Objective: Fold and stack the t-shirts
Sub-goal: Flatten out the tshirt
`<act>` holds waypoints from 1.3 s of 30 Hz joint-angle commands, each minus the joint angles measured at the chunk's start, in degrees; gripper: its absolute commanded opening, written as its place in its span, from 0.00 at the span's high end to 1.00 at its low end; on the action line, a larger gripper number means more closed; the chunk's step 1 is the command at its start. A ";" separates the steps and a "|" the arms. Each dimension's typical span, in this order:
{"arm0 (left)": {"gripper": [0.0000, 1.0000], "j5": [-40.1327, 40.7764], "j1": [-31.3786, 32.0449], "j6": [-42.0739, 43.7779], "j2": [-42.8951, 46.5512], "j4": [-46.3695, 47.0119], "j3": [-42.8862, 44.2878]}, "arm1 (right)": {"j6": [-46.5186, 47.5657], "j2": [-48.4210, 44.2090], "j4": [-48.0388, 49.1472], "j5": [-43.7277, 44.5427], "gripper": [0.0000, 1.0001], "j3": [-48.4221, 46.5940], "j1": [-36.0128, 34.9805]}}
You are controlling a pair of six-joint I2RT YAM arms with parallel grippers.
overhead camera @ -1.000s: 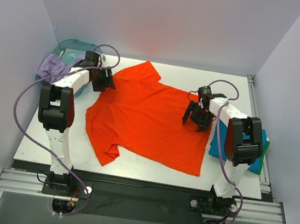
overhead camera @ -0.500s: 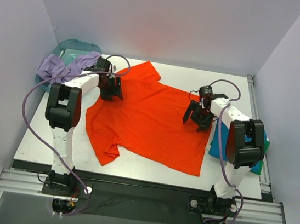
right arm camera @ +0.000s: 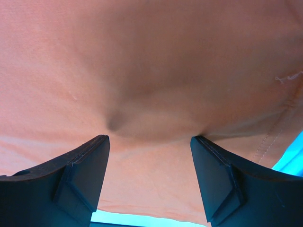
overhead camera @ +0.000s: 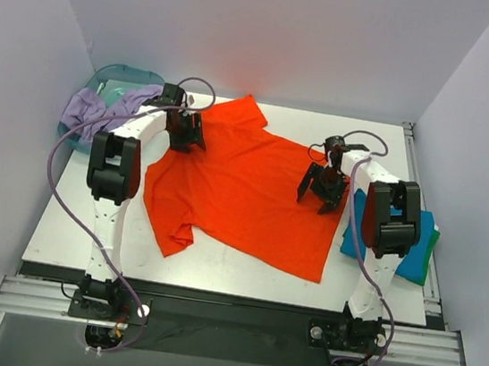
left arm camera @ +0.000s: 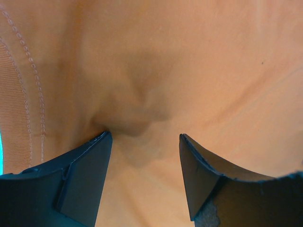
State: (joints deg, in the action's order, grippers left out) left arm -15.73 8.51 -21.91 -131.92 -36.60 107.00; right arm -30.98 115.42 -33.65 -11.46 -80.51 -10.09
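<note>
Progress: early on this shirt. Orange shirt [overhead camera: 243,192] lies spread flat, mid table [overhead camera: 65,241], sleeves out, no fold in it yet. Blue shirt [overhead camera: 415,260] and green shirt [overhead camera: 433,237] already folded and stacked at the right edge, partly behind the R arm. Left to do, by my read: flatten, fold the orange one, put it on that stack. Purple cloth [overhead camera: 92,109] hangs over the rim of the basin [overhead camera: 141,75], far left; can't tell if it's a shirt.

L claw [overhead camera: 186,132] is down on the orange shirt near the collar/shoulder, jaws apart, not clenched; wrist view shows tips pressed into the cloth with a pucker between them, nothing pinched. R claw [overhead camera: 323,192] is the same on the right side near the hem seam: released, tips on the fabric, small bump between.

Vs 1 s ago: L arm has moved a little to the right and down at the shirt. R claw has barely moved. Shirt has shifted a bit to the far side. Purple cloth has not moved
</note>
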 commanded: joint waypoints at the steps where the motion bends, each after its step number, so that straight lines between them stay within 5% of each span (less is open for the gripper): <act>1: 0.30 1.83 0.19 0.64 -5.54 -2.68 4.61 | 1.71 4.37 -2.11 -0.05 0.30 -3.59 0.68; 10: 0.30 0.35 0.80 -1.03 -7.13 -1.90 12.79 | 5.40 7.02 -7.30 -0.58 0.30 -15.99 1.39; 21: 0.30 1.66 4.84 -2.35 6.14 0.74 11.13 | 5.84 -4.75 -7.31 -2.16 0.30 -16.62 0.33; 33: 0.30 3.59 7.13 -3.93 26.09 6.19 -23.99 | 4.88 -15.56 0.33 -2.07 0.30 9.46 -4.15; 39: 0.29 5.26 7.04 -3.66 27.33 7.85 -31.41 | 6.20 -15.40 2.71 -1.37 0.30 14.06 -3.71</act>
State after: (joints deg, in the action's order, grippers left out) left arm -12.05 15.77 -25.32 -106.19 -31.53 76.60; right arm -25.45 102.63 -32.84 -13.58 -66.72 -14.37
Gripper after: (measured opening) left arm 0.706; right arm 0.699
